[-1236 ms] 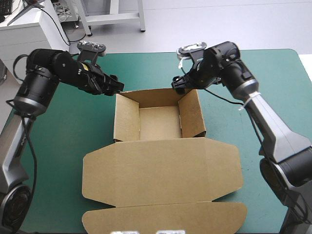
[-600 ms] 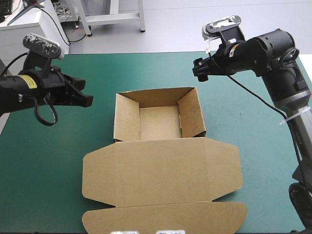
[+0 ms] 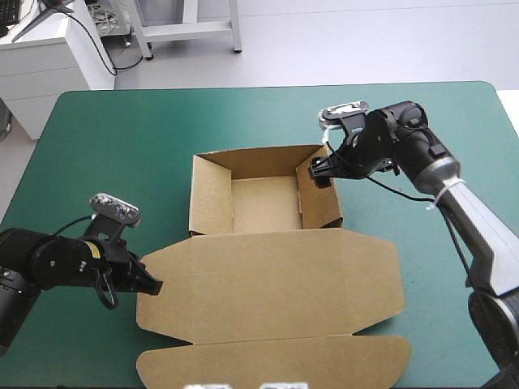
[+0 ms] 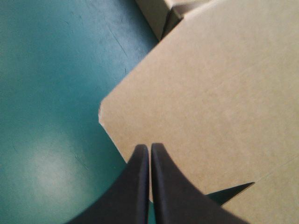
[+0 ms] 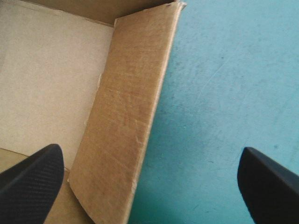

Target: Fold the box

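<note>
The brown box (image 3: 209,194) stands mid-table as an open tray with its walls raised. Its lid (image 3: 268,284) lies flat toward the near edge, with a front flap (image 3: 276,361) beyond it. My left gripper (image 3: 150,285) is well above the lid's left edge and shut with nothing in it. In the left wrist view the black fingertips (image 4: 149,148) meet in a point over the lid's corner (image 4: 210,93). My right gripper (image 3: 319,170) hangs open over the far end of the tray's right wall. That wall (image 5: 131,116) runs between its spread fingers (image 5: 28,182).
Teal-green cover (image 3: 97,146) shows on both sides of the box and beyond it to the table's far edge. The table's right edge (image 3: 507,121) is near the right arm's elbow.
The left gripper left the tray's far left corner, shut in the air, and swung down to above the lid's left edge. The right gripper pulled away, then returned over the right wall, still open.
</note>
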Action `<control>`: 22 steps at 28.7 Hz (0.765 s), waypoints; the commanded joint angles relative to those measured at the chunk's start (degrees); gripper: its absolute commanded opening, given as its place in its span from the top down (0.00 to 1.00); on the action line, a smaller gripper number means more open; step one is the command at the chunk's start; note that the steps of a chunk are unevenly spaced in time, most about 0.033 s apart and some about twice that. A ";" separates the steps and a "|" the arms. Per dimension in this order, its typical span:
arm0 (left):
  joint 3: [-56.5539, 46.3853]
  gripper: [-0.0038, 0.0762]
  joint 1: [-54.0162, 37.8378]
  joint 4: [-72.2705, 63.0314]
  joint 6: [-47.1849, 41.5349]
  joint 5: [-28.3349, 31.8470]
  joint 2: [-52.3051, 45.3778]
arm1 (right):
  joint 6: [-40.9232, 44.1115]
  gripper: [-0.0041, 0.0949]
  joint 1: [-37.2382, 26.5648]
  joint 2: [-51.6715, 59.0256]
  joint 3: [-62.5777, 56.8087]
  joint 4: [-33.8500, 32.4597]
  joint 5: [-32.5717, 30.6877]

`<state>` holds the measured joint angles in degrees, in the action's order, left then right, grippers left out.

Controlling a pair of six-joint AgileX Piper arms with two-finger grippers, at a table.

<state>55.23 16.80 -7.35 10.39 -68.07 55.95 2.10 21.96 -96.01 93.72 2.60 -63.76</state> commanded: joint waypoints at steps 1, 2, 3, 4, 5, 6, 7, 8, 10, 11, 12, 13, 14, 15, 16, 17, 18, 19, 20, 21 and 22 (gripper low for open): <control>-4.84 0.96 0.03 -1.60 -0.81 4.55 -1.87 | -0.09 0.04 -0.38 -0.65 1.12 2.82 3.63; -6.26 0.96 0.03 -1.69 -0.81 4.83 -2.17 | -0.33 0.04 -0.38 -1.46 1.12 3.24 4.04; -8.12 0.96 0.03 -1.69 -0.81 4.80 -2.74 | -0.45 0.04 -0.38 -2.95 1.12 3.24 4.34; -8.82 0.96 0.03 -1.69 -0.81 4.69 -3.03 | -0.45 0.04 -0.38 -3.63 1.12 3.13 4.34; -9.35 0.96 0.03 -1.57 -0.81 4.68 -3.40 | -0.45 0.04 -0.38 -4.42 1.12 3.13 4.21; -9.82 0.96 0.03 -1.21 -0.81 4.68 -3.95 | -0.45 0.05 -0.38 -5.27 1.12 3.01 4.21; -10.02 0.96 0.03 -1.21 -0.81 4.81 -4.50 | -0.45 0.05 -0.38 -5.95 1.12 3.01 4.21; -10.14 0.96 0.03 -1.21 -0.88 5.09 -5.10 | -0.45 0.07 -0.38 -6.60 1.12 3.01 4.21; -10.14 0.96 0.03 -1.08 -0.95 5.27 -6.30 | -0.45 0.10 -0.38 -7.68 1.12 3.24 4.08; -10.14 0.96 0.03 -0.96 -0.95 5.65 -7.05 | -0.45 0.12 -0.38 -8.22 1.12 3.41 3.96; -10.14 0.96 0.03 -0.96 -0.95 6.02 -7.79 | -0.45 0.15 -0.38 -8.83 1.12 3.69 3.96; -10.14 0.96 0.03 -0.96 -0.95 6.61 -8.33 | -0.45 0.19 -0.38 -9.09 1.12 4.10 3.81; -10.14 0.96 0.03 -0.96 -0.95 7.04 -9.01 | -0.45 0.24 -0.38 -9.48 1.12 4.55 3.81; -10.14 0.96 0.03 -0.96 -0.95 7.29 -9.53 | -0.45 0.30 -0.38 -9.83 1.23 4.90 3.81; -10.14 0.96 0.03 -0.96 -0.95 7.44 -9.98 | -0.45 0.36 -0.38 -9.93 1.22 5.11 3.81; -10.14 0.96 0.03 -0.96 -0.95 7.70 -10.20 | -0.45 0.44 -0.38 -9.93 1.22 5.11 4.04; -10.14 0.96 0.03 -0.96 -0.95 7.70 -10.52 | -0.45 0.53 -0.38 -9.93 1.22 5.11 4.32; -10.14 0.96 0.03 -0.96 -0.95 7.70 -10.73 | -0.45 0.62 -0.38 -9.93 1.22 5.11 4.43; -10.14 0.96 0.03 -0.96 -0.95 7.70 -10.73 | -0.45 0.68 -0.38 -9.93 1.22 5.11 4.43; -10.14 0.96 0.03 -0.96 -0.95 7.70 -10.73 | -0.45 0.77 -0.38 -9.93 1.22 5.11 4.43; -10.14 0.96 0.03 -0.96 -0.95 7.70 -10.73 | -0.45 0.85 -0.38 -9.93 1.22 4.99 4.30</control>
<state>43.69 16.80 -7.51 10.16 -62.84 45.58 2.03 21.96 -108.99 93.60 7.42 -60.61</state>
